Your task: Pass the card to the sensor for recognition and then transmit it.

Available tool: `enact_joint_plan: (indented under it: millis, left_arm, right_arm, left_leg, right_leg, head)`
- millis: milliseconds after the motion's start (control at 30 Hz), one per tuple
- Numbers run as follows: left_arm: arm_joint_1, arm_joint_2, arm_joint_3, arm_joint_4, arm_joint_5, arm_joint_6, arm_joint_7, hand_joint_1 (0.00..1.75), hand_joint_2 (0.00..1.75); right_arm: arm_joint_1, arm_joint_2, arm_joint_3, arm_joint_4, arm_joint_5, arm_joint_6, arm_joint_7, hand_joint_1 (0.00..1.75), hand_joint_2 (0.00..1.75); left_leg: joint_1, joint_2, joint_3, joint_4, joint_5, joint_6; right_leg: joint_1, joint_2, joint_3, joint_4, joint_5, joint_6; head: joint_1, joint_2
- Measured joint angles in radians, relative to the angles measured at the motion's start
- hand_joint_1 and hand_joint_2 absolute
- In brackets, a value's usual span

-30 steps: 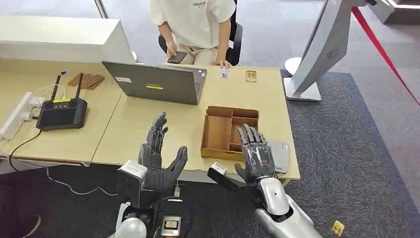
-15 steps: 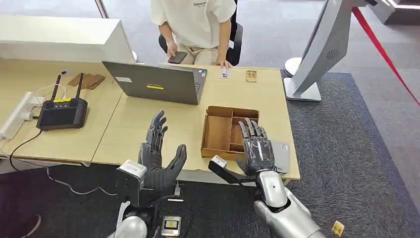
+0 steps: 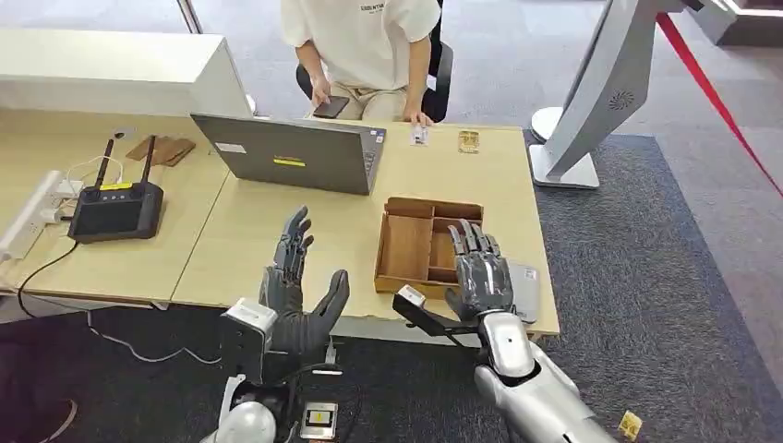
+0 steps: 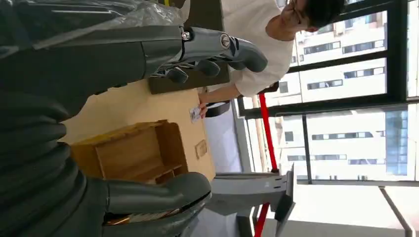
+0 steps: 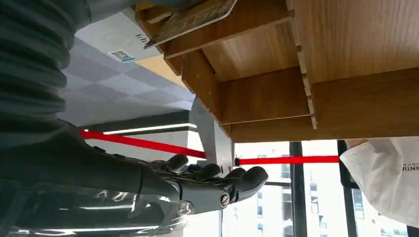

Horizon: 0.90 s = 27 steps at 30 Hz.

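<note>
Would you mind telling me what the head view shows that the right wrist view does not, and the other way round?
Head view alone: the laptop, the black controller with two antennas, the left hand raised with its fingers spread, and two small cards at the table's far edge by the person's hand.

Right wrist view alone: a card-like piece resting over the edge of a compartment, and a QR label on the grey device.

Both: the wooden tray, the right hand, the grey device beside the tray, the red barrier tape and the person's white shirt.
</note>
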Motion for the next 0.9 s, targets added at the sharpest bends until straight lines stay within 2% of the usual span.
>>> enact_joint_plan:
  millis: [900]
  left_arm:
    - [0.0,0.0,0.0,0.0,0.0,0.0,0.002,0.0,1.75]
  right_arm:
    - [-0.009,0.006,0.002,0.05,0.01,0.0,0.0,0.0,1.75]
  left_leg:
    - [0.0,0.0,0.0,0.0,0.0,0.0]
  right_leg:
    - [0.0,0.0,0.0,0.0,0.0,0.0]
  head:
    - [0.0,0.0]
